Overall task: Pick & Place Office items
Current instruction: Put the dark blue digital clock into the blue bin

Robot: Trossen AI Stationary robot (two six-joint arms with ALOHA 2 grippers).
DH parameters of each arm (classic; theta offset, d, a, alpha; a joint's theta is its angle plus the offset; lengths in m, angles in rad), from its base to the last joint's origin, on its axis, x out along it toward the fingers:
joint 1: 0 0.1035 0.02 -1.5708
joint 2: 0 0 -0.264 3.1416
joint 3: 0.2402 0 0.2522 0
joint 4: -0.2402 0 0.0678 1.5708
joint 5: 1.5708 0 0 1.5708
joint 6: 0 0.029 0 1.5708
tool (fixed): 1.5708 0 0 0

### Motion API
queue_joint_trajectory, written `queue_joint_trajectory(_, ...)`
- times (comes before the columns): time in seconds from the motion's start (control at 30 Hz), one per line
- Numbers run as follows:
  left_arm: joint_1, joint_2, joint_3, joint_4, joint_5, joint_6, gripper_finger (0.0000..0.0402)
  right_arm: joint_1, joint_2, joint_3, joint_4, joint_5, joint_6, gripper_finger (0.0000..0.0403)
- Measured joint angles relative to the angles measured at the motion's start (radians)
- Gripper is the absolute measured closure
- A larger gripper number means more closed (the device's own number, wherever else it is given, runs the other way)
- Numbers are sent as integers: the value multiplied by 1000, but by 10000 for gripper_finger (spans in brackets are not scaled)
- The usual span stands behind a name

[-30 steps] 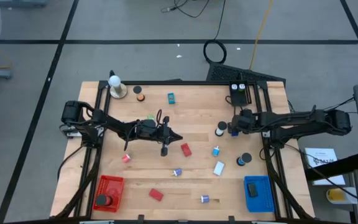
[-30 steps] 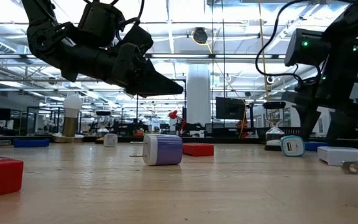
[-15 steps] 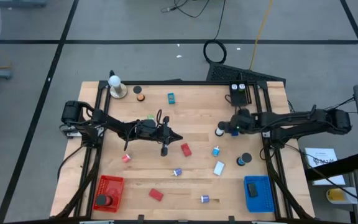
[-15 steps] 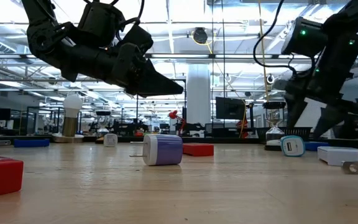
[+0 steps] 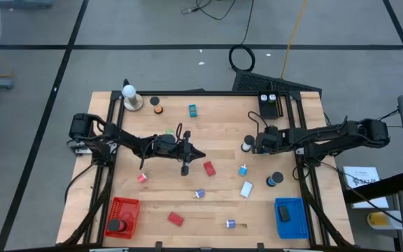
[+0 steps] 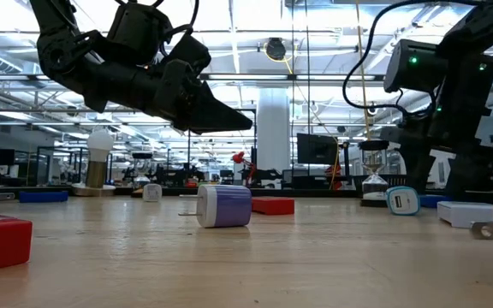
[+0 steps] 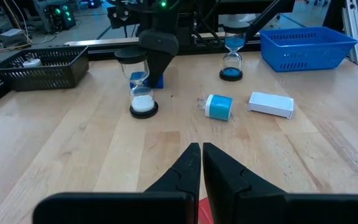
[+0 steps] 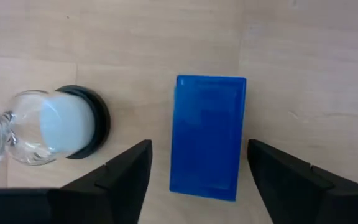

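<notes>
From above, the right hand point(image 5: 257, 142) is seen poised over the counter point(image 5: 222, 126), directly above a blue block hidden beneath it and just beside the white hourglass point(image 5: 246, 146). The left hand point(image 5: 200, 155) hangs near the counter's middle, beside a red block point(image 5: 209, 168), apparently waiting.

At counter level, the left hand point(image 6: 229, 120) is held well clear of the purple charger point(image 6: 224, 206).

In the left wrist view, its fingers point(image 7: 185, 171) are pressed together on nothing.

In the right wrist view, the fingers point(image 8: 126, 171) are spread on either side of the blue block point(image 8: 207, 134), which lies flat, seemingly lined up for a grasp.
</notes>
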Motion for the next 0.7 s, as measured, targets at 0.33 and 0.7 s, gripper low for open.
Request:
queue_joint_trajectory(0.33, 0, 0, 0, -4, 0, 0, 376, 0, -1, 1, -84, 7, 1, 233)
queue_joint_trajectory(0.7, 0, 0, 0, -4, 0, 0, 376, 0, -47, 20, -166, -6, 14, 242)
